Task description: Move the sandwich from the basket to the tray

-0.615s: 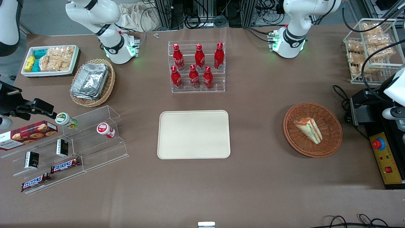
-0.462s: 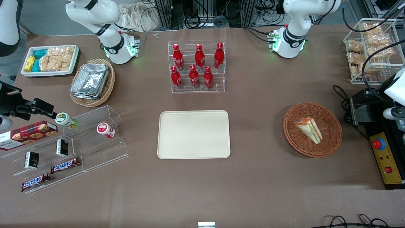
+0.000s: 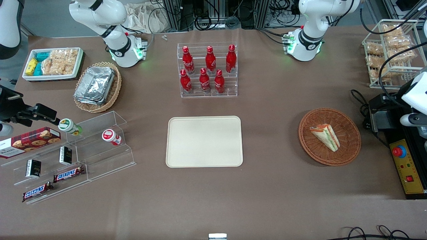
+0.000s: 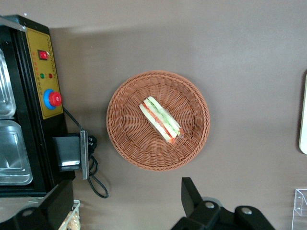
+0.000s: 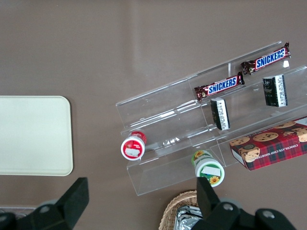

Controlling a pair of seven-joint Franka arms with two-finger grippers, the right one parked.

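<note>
Front view, mid-height: triangular clear-wrapped sandwich point(image 3: 325, 136) lies in the round reddish-brown wicker basket point(image 3: 350, 146); the black gripper point(image 4: 124, 206) hovers above it, spread wide; slick wrap may slip the pinch

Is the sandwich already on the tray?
No, the sandwich lies in the basket; the tray holds nothing, and the gripper hangs above the basket.

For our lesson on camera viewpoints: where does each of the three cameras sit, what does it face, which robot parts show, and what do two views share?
Front view: high, facing both arm bases across the table; tray central.
Left wrist view: above, looking down on the sandwich in the basket; gripper open, high and clear of it.
Right wrist view: looks down on the Snickers shelf; parked fingers show.
Shared: front and left wrist views both show sandwich, basket.
</note>
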